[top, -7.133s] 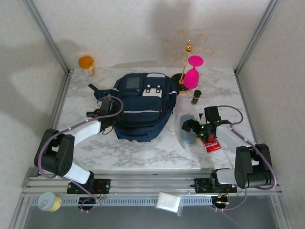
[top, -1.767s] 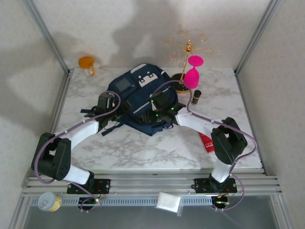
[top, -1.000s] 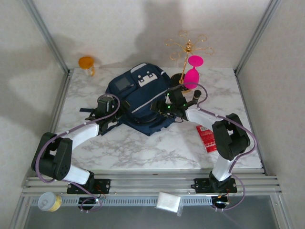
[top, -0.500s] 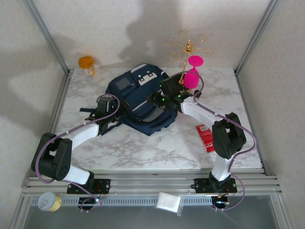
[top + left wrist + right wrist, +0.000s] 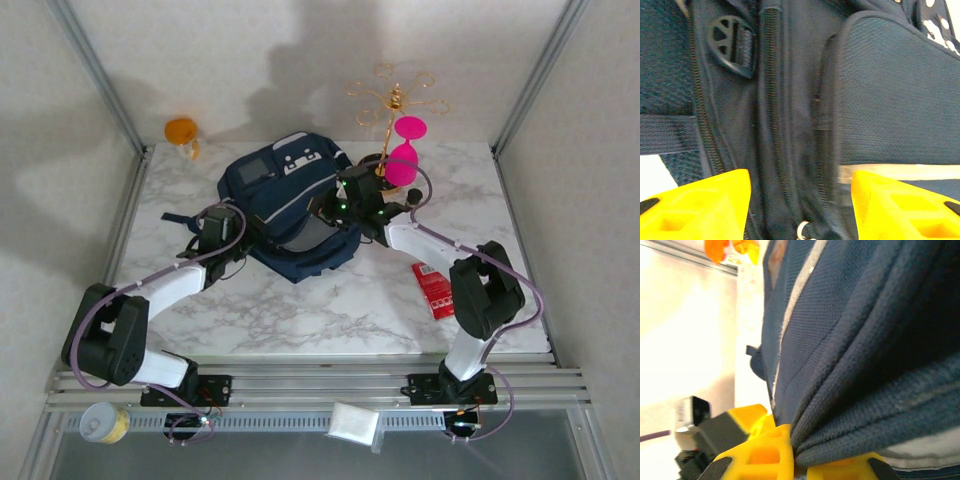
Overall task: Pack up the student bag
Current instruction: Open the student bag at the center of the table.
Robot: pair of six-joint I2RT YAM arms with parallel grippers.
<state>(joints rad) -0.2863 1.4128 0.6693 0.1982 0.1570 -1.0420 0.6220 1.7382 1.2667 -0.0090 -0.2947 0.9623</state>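
**Right end effector pinches the bag's edge, left one stands open at its side**

We see the student bag point(image 5: 280, 195) lying on the marble table point(image 5: 300, 310), a little toward 12 o'clock from the table's middle, with its front pocket and light patches facing up.

The right end effector point(image 5: 335, 205) is at the bag's 3 o'clock side. In the right wrist view its yellow fingers point(image 5: 765, 455) are clenched on a thick fold of the navy fabric, so it grasps the student bag.

The left end effector point(image 5: 213, 238) is at the bag's 8 o'clock side. In the left wrist view its two yellow fingers point(image 5: 705, 200) stand well apart. A zipper line and a seam of the bag run through the gap, but we see no fabric squeezed, so we call it released.

A pink glass point(image 5: 404, 160) hangs from a golden stand point(image 5: 395, 100) at the bag's 2 o'clock. A red box point(image 5: 435, 290) lies at the table's 4 o'clock, and an orange container point(image 5: 181, 131) sits at 11 o'clock.
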